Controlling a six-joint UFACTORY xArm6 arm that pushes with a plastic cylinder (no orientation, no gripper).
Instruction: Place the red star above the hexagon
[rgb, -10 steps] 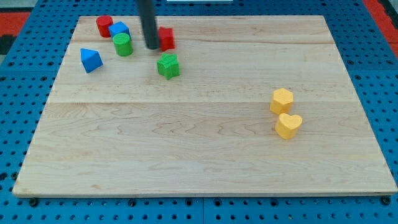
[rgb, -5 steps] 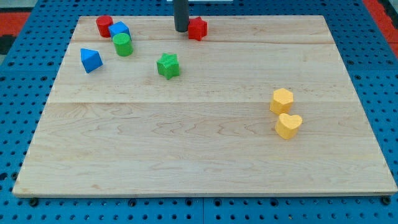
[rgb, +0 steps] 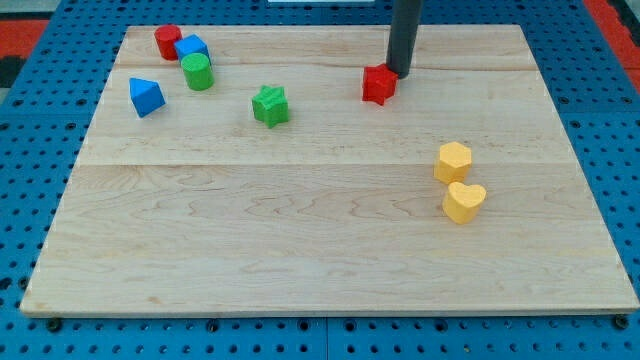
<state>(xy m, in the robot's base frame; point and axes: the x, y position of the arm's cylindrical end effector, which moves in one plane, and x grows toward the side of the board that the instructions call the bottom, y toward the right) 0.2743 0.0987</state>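
Observation:
The red star (rgb: 378, 85) lies on the wooden board (rgb: 330, 240), right of centre near the view's top. My tip (rgb: 399, 73) touches its upper right side. The yellow hexagon (rgb: 453, 161) sits lower and further to the view's right, well apart from the star. A yellow heart (rgb: 463, 201) lies just below the hexagon.
A green star (rgb: 270, 105) lies left of the red star. At the view's top left are a second red block (rgb: 167, 41), a blue block (rgb: 191, 47), a green cylinder (rgb: 198, 72) and a blue triangular block (rgb: 146, 96).
My tip has moved right and slightly down, pushing the red star from the top-left cluster's edge toward the view's right and lower. The other blocks have not moved.

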